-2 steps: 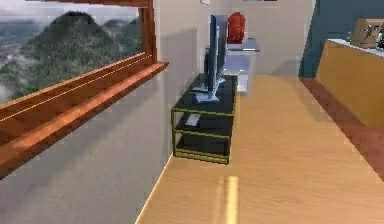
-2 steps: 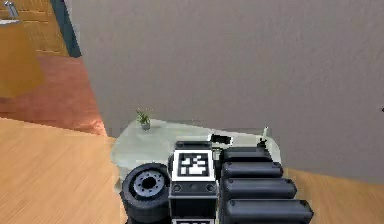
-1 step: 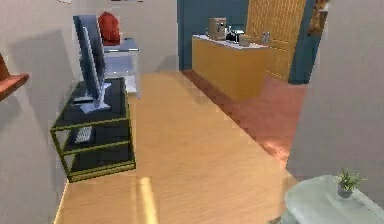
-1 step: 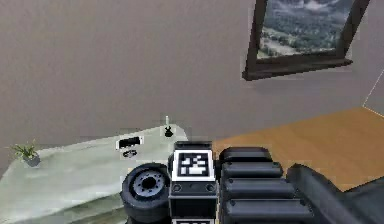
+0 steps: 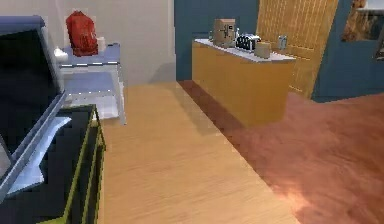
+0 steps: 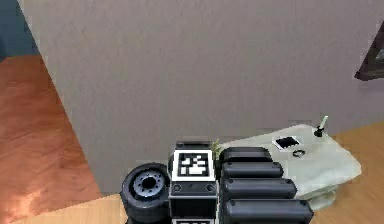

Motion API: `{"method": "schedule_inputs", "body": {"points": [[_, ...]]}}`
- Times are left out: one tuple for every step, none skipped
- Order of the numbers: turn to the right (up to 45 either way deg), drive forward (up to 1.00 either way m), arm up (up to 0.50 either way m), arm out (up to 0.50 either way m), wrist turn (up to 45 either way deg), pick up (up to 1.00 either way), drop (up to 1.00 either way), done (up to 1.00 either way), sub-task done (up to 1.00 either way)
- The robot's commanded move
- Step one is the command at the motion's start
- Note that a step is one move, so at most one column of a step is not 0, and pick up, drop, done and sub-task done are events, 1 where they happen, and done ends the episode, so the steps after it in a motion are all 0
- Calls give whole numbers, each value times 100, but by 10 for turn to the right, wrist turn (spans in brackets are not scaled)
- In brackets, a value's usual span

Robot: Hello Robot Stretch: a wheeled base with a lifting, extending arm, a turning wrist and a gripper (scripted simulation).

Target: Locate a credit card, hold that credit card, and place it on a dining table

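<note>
In the arm side view, the arm [image 6: 255, 190] is cut off by the bottom edge just right of centre. A white marked square [image 6: 192, 164] sits at its end, and the tool's [image 6: 148, 190] dark round body is just left of that. Its fingers cannot be made out against the body, so I cannot tell whether they are apart or together, or whether the tool holds anything. At lower right a pale, flat-topped object [image 6: 300, 160] with a small upright item on top is partly hidden behind the arm, below a grey wall [image 6: 200, 70]. In the forward view, an orange surface [image 5: 240, 85] at upper centre carries a brown box [image 5: 224, 31] and small items [image 5: 250, 43] too tiny to tell whether one is the credit card. At upper left a red bag [image 5: 82, 34] sits on a white surface [image 5: 95, 85]. A television [image 5: 25, 85] is cropped by the left edge.
</note>
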Motion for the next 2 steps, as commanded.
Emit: {"method": "schedule_inputs", "body": {"points": [[30, 0, 0, 0, 0, 0, 0, 0, 0], [0, 60, 0, 0, 0, 0, 0, 0, 0]]}}
